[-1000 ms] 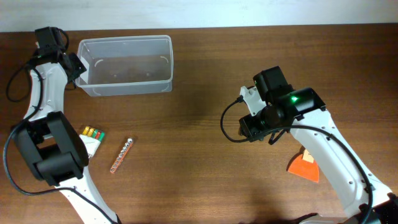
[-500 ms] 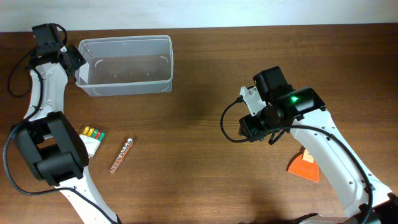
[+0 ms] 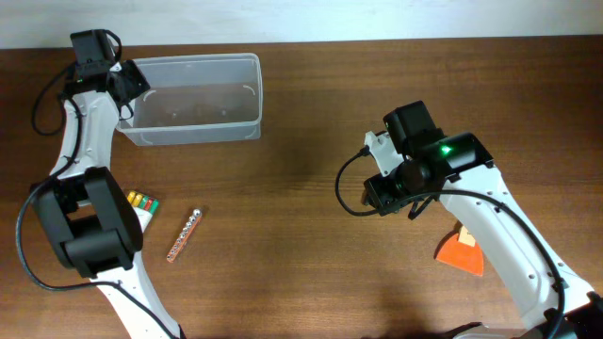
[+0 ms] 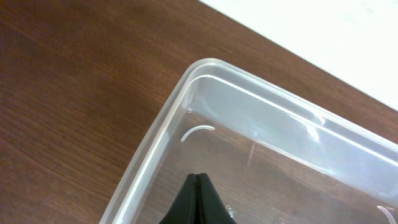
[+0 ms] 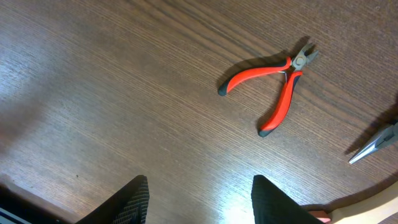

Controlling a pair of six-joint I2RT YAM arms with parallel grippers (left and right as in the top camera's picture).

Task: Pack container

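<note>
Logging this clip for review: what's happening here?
The left hand hangs shut just inside one end of the clear container, which looks empty. The right hand is open above the table, with red pliers lying on the wood ahead of it. Nothing is held; nothing looks packed yet.

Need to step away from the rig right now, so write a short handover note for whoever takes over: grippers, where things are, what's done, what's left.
Left gripper: shut, nothing in it, over the far-left corner of the container, which stands upright at the table's far left with nothing seen inside.
Right gripper: open, empty, above bare table near the red pliers.
Loose: a grey tool tip beside the pliers; orange piece on the right; coloured pack and thin stick on the left.
Done: nothing packed yet.
Left: likely all the loose items.
</note>
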